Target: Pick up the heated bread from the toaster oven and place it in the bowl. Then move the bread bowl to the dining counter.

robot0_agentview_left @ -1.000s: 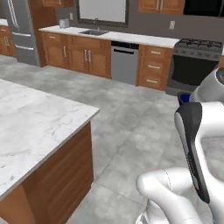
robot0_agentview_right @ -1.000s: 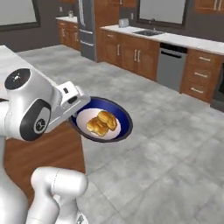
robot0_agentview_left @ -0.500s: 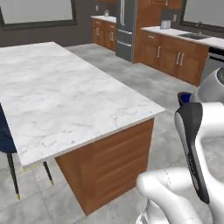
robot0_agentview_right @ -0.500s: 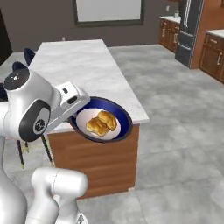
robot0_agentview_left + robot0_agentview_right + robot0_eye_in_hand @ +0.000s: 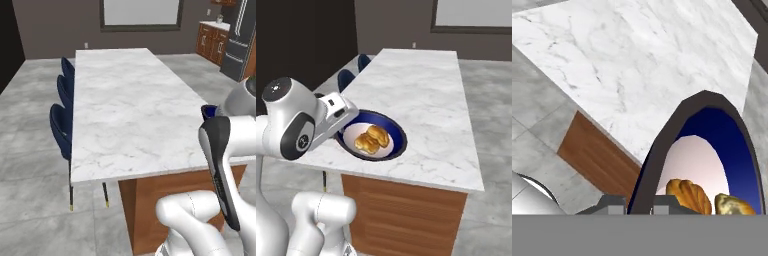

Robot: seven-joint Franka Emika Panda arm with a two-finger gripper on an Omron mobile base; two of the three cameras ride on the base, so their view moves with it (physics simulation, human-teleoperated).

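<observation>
Right base view shows the dining counter (image 5: 426, 95) stretching away, chairs (image 5: 62, 125) along its left edge. The bowl (image 5: 373, 135) hangs over the counter's near-left corner, its rim pinched by the gripper (image 5: 342, 123). Two golden bread (image 5: 371, 139) pieces lie inside on the white bottom, touching each other.

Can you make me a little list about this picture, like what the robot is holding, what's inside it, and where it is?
holding: the bowl, gripped at its rim by the gripper
bowl colour: dark grey rim, blue inner walls, white inside bottom
inside the bowl: two golden pieces of heated bread
where: over the near end of the dining counter; whether it touches, cannot tell
counter: white-grey marble on a wooden base
nearby: dark blue chairs along the left side
</observation>
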